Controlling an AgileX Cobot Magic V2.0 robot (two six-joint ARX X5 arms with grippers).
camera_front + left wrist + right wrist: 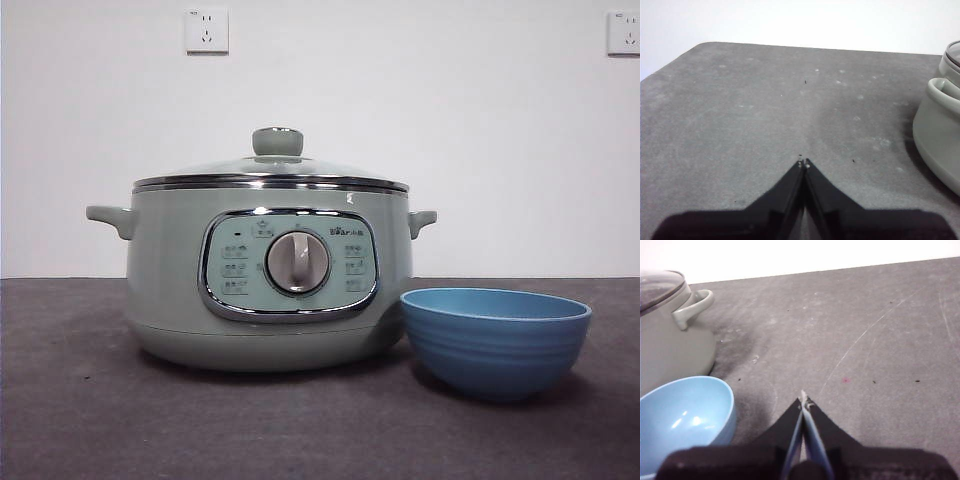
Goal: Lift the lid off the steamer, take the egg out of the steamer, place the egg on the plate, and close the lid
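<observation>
- Lid [272,168]: clear glass with steel rim, seated flat on the steamer [270,285]; its green knob [277,141] stands upright at the centre. The egg is not visible through the glass
- Steamer: on the dark table [80,420], left of centre in the front view, dial panel facing the camera
- Plate [496,340]: an empty blue bowl just right of the steamer, a little nearer, apparently not touching it
- Left gripper [803,163]: jaws pressed together, holding nothing, over bare table left of the steamer
- Right gripper [803,401]: jaws likewise together and empty, to the right of the plate
- Step in hand, by judgement: lifting the lid, not yet begun. A clean lift needs the jaws spread wider than the knob, centred on it, closed firmly, then raised straight up so the rim clears the steamer without dragging
</observation>
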